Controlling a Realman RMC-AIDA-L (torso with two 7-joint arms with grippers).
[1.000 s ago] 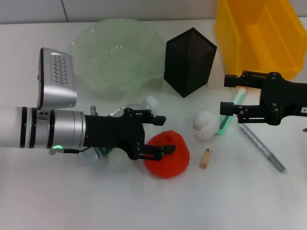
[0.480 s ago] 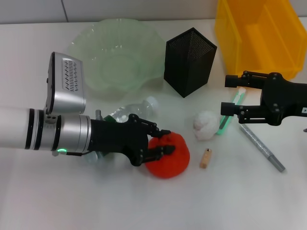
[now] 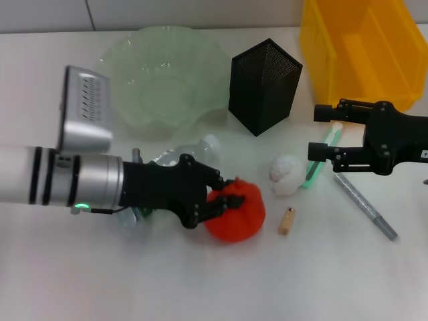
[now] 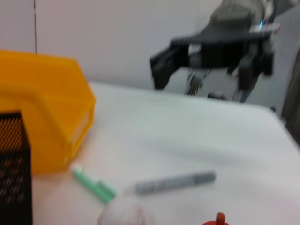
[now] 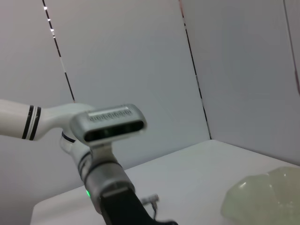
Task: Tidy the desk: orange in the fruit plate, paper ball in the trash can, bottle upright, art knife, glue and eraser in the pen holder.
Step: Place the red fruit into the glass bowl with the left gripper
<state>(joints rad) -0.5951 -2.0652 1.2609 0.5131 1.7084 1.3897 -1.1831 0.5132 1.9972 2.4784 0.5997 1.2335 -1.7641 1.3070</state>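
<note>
The left tool (image 3: 215, 194) lies low over the white worktop (image 3: 200, 281), reaching in from the robot's left. Its black fingers (image 3: 212, 179) are pinching the orange (image 3: 237, 212), one at the far side of the fruit and one across its top near side. The orange is just being lifted off the worktop, well apart from the fruit plate (image 3: 164, 80), which stands farther back.

The bottle (image 3: 190, 152) lies on its side just behind the left tool, partly hidden by it, cap toward the pen holder (image 3: 264, 85).

The paper ball (image 3: 286, 174) sits on the worktop to the right of the orange. The eraser (image 3: 287, 221) lies just in front of the paper ball, near the orange but apart from it.

The right tool (image 3: 321, 132) hovers in front of the trash can (image 3: 361, 47), its fingers spread, above a green stick (image 3: 314, 170). A grey pen (image 3: 364, 204) lies beside it.
</note>
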